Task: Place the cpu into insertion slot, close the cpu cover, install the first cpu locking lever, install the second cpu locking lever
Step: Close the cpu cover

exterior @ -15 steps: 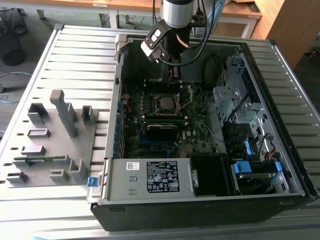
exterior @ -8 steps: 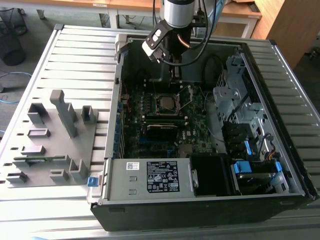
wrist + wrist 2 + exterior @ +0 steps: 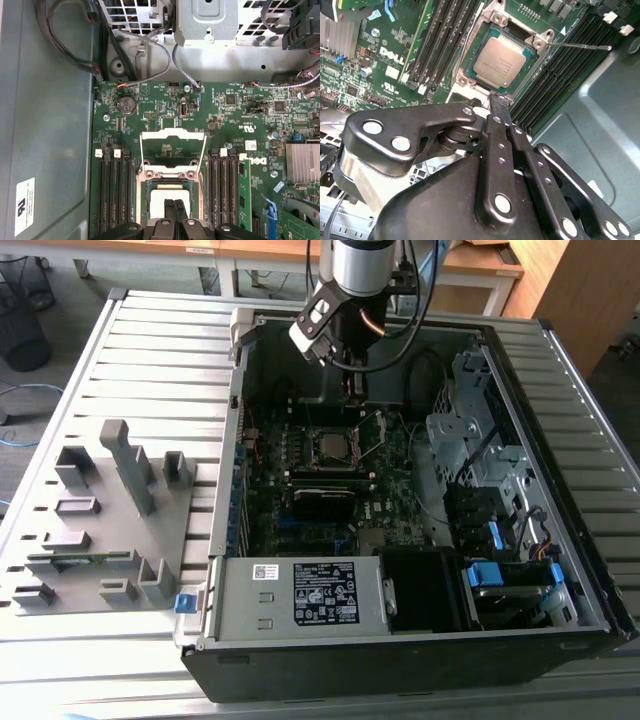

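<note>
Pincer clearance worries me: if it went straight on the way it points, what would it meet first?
Likely the cpu seated in the insertion slot, or that slot's near rim; the pincer hangs close above, depth unclear.

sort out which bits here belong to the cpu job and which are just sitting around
Part of the job:
- cpu, seated in the insertion slot
- cpu cover, raised open
- locking lever, unlatched
- gripper, at the slot's edge

Just sitting around:
- memory slots
- heat sink
- coin battery
- grey fixture blocks
- power supply
</note>
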Available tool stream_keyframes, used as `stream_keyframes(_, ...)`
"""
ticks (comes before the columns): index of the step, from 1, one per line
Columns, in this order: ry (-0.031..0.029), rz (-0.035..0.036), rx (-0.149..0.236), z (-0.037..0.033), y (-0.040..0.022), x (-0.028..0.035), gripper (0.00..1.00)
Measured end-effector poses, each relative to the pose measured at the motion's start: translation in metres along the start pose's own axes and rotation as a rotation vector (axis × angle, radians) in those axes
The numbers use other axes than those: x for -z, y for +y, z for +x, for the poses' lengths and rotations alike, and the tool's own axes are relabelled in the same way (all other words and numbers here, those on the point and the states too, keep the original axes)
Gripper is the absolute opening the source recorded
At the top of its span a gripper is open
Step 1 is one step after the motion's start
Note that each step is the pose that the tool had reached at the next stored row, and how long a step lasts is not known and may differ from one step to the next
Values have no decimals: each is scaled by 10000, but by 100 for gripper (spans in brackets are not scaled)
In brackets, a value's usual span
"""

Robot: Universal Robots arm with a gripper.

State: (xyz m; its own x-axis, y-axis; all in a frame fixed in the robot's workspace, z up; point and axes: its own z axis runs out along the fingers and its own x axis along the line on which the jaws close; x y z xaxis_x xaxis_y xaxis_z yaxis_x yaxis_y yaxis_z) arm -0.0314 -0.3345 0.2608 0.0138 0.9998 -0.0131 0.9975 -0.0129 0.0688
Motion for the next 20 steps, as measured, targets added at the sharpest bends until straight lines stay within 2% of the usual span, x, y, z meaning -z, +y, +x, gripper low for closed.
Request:
stream_keyframes(10, 0, 0, 0, 0, 12, -1, 10)
stream_keyframes(20, 0, 0, 0, 1, 63, -4, 10)
